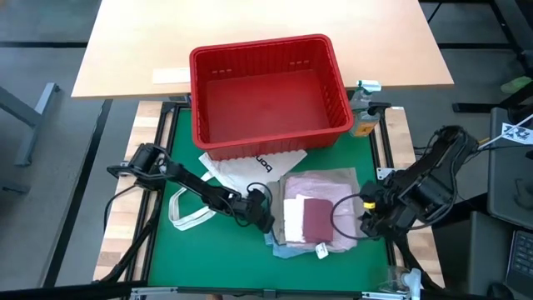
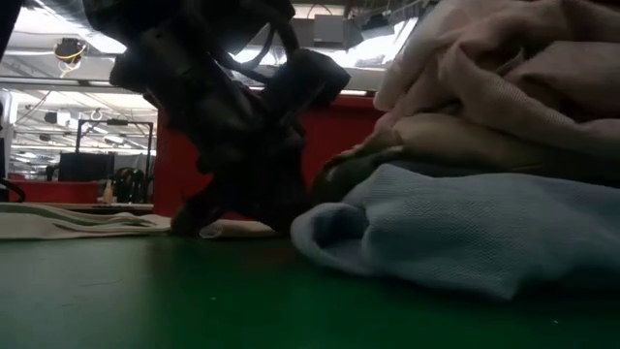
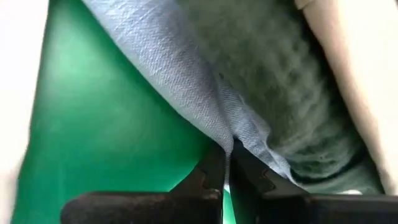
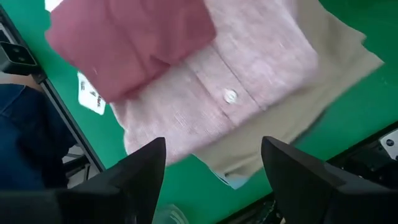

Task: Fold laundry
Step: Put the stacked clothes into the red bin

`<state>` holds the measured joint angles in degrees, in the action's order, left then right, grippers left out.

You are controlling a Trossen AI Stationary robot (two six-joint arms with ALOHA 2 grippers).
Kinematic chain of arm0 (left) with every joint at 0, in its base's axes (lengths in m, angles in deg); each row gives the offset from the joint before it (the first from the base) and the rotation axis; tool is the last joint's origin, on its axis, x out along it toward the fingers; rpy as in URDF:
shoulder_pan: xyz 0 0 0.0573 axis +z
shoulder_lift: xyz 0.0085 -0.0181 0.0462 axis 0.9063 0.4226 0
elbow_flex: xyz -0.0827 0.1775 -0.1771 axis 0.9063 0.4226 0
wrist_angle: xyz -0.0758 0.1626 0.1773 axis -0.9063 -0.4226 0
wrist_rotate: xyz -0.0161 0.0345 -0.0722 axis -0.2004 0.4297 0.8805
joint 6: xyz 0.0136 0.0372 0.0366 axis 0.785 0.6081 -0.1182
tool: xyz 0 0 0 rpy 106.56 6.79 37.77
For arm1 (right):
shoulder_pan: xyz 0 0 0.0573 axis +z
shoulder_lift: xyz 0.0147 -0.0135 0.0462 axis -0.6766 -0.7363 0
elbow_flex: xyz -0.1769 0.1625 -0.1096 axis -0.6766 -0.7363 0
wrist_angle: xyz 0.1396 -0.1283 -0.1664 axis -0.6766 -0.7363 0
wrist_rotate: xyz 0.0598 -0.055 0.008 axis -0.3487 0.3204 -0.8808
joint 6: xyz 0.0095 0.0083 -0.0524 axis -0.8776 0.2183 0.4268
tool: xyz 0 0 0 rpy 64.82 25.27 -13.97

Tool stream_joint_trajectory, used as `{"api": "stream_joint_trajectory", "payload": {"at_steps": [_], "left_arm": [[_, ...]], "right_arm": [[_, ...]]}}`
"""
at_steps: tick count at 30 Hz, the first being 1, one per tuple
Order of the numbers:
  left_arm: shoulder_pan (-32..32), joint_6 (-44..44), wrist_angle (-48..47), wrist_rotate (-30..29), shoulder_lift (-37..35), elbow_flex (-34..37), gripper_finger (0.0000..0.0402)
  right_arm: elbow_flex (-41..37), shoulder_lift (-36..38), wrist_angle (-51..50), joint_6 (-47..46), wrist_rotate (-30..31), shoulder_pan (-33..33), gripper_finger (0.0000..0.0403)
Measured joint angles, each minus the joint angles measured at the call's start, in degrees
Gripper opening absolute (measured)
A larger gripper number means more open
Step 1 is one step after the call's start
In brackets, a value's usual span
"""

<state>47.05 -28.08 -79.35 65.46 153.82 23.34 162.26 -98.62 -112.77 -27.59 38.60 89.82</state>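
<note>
left hand [image 3: 227, 171] clenched on light blue garment [image 3: 186, 81] edge, likely to lift it | right hand [image 4: 211, 171] released, hovering above pile

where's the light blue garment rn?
High view: the light blue garment lies at the bottom of the laundry stack, peeking out at its left front corner, where the left gripper is shut on its edge.

High view: we are looking down at a slant on the whole green table [image 1: 166, 242].
Low view: we are sitting at table-top level, very near the light blue cloth [image 2: 465, 233].
Left wrist view: we are pressing close to that same blue cloth.
Right wrist view: we are looking down over the pink shirt [image 4: 249, 81], which the high view is also showing.
</note>
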Motion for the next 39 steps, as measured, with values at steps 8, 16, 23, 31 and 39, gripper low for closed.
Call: {"api": "stream_joint_trajectory", "payload": {"at_steps": [8,16,23,31,39], "left_arm": [[-3.9,-1.1,-13.7,2.3,-4.8,-0.1,0.0002],[-7.9,-5.5,-27.4,2.8,-8.4,0.0,0.0001],[-8.9,-6.9,-28.9,2.5,-8.3,-0.1,0.0001],[-8.1,-6.9,-28.8,3.3,-8.3,-0.1,0.0006],[-8.1,-7.1,-28.7,3.1,-8.3,-0.1,0.0008]], "right_arm": [[-8.4,4.6,1.0,-2.2,-1.1,0.0,0.0266],[-22.5,11.6,7.5,-11.0,-3.9,0.0,0.0266],[-33.5,12.0,15.9,-13.6,-4.8,0.0,0.0266],[-42.2,12.0,26.4,-13.5,-5.0,0.0,0.0266],[-48.6,12.0,39.5,-13.9,-5.0,0.0,0.0266]]}}
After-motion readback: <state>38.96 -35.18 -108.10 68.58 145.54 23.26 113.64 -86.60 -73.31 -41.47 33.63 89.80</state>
